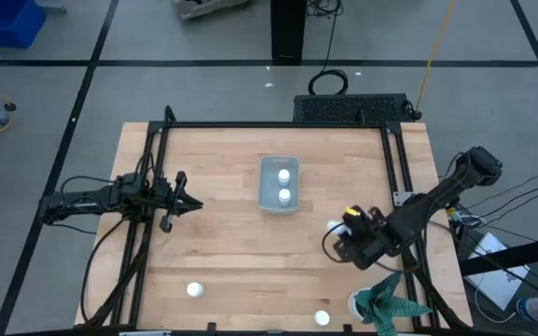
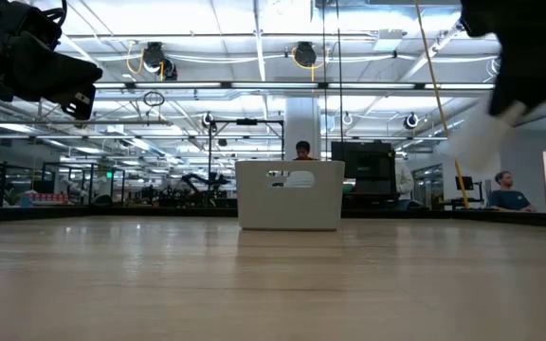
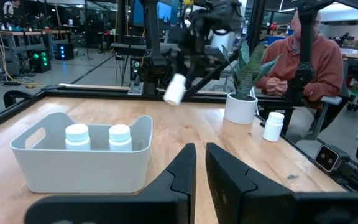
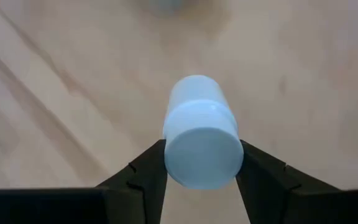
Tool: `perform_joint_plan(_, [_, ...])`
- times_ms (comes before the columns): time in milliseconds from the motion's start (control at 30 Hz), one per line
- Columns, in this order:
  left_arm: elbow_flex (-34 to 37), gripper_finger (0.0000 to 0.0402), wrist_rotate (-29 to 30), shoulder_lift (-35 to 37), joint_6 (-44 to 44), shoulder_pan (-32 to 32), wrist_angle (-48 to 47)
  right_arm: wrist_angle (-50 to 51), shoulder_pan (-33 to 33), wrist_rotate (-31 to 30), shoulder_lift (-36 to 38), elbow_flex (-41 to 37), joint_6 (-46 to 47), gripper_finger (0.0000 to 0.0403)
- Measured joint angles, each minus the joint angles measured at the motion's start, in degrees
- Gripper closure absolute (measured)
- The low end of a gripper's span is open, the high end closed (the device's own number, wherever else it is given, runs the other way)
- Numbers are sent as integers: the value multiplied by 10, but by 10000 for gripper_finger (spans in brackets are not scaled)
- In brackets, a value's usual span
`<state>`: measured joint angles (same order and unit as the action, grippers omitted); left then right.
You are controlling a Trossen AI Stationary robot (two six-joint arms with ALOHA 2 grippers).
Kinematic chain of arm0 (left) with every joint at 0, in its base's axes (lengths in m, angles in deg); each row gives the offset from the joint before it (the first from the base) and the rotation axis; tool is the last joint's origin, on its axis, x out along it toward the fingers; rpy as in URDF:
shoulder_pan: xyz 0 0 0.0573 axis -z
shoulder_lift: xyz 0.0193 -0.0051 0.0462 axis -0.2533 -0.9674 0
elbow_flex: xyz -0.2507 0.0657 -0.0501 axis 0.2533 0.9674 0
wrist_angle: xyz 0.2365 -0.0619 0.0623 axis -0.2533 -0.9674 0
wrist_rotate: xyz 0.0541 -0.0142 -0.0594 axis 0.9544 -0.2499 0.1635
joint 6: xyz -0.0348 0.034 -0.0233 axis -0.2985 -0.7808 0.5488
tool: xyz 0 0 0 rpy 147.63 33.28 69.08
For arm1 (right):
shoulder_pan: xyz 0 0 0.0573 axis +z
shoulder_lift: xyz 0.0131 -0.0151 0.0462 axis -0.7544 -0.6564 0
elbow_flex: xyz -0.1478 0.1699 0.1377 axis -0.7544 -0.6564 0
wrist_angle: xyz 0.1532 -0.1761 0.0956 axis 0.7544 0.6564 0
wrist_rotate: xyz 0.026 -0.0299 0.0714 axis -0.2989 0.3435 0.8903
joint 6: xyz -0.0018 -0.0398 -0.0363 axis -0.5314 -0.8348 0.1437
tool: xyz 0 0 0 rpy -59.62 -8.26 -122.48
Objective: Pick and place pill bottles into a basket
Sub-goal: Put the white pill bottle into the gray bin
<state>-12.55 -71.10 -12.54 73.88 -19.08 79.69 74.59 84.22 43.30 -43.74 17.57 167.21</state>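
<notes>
The pale basket point(image 1: 265, 170) stands at the table's middle with two white pill bottles point(image 1: 284, 184) upright inside; it also shows in the left wrist view point(image 3: 86, 165) and the low view point(image 2: 289, 204). My right gripper point(image 1: 341, 233) is right of the basket and nearer the front edge, shut on a third white pill bottle point(image 4: 201, 134), above the table. My left gripper point(image 1: 192, 202) hovers left of the basket, shut and empty. Two more bottles stand near the front edge point(image 1: 194, 289) point(image 1: 321, 317). My right gripper pinches the bottle's cap end point(image 4: 202, 155) between its two fingers, one on each side. The fingers slant down from above. The bottle is lifted clear of the table and hangs tilted below the fingers point(image 3: 175, 89), its base pointing away from the wrist.
A green spiky plant point(image 1: 388, 303) in a white pot stands at the front right, beside one loose bottle point(image 3: 273, 126). A black frame point(image 1: 278, 126) rims the table. A black mesh pad point(image 1: 351, 108) lies beyond the far edge. People sit beyond the table point(image 3: 303, 62).
</notes>
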Motion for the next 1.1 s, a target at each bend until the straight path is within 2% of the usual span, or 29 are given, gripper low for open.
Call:
perform_joint_plan(133, [0, 360, 0, 0, 0, 0, 0, -13, -12, -105, 28, 0, -60, 242])
perform_joint_plan(333, [0, 360, 0, 0, 0, 0, 0, -94, -24, -294, 45, 0, -210, 249])
perform_joint_plan(433, [0, 360, 0, 0, 0, 0, 0, -157, -34, -354, 44, 0, -303, 243])
perform_joint_plan(500, [0, 360, 0, 0, 0, 0, 0, -209, -45, -370, 45, 0, -366, 241])
perform_joint_plan(667, [0, 360, 0, 0, 0, 0, 0, -417, -74, -361, 45, -35, -554, 250])
perform_joint_plan(767, [0, 360, 0, 0, 0, 0, 0, -569, -102, -309, 44, -71, -669, 252])
perform_joint_plan(833, [0, 360, 0, 0, 0, 0, 0, -671, -126, -252, 44, -97, -730, 248])
perform_joint_plan(967, [0, 360, 0, 0, 0, 0, 0, -830, -181, -137, 44, -144, -783, 243])
perform_joint_plan(1100, [0, 360, 0, 0, 0, 0, 0, -866, -230, -78, 44, -157, -808, 249])
